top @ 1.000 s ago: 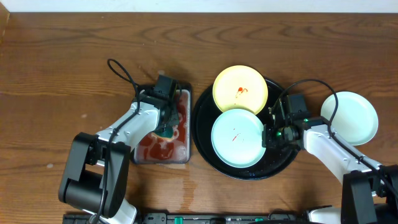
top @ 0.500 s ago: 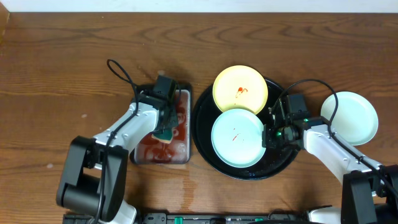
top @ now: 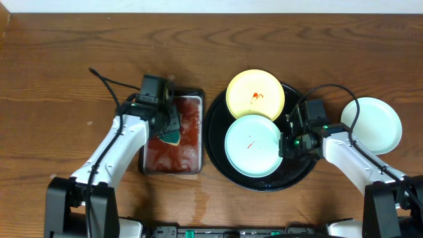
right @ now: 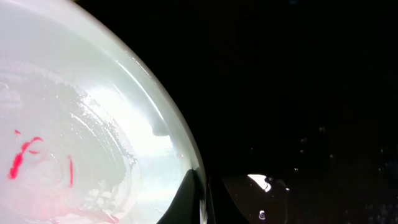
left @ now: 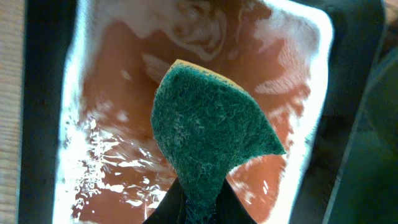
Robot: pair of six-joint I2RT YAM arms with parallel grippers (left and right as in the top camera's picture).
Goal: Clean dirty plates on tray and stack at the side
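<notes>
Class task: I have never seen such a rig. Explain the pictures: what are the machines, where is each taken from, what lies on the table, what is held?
Two robot arms work at a wooden table. One picture looks down from above; the other two come from cameras on each wrist. A black tray holds a yellow plate and a mint plate, both red-smeared; a third plate lies beside it. The left gripper pinches a green sponge above a small tray of red liquid. The right gripper is shut at the mint plate's rim.

Dk brown wood-grain table [top: 53, 79], pale wall strip [top: 198, 5] at top, even light
</notes>
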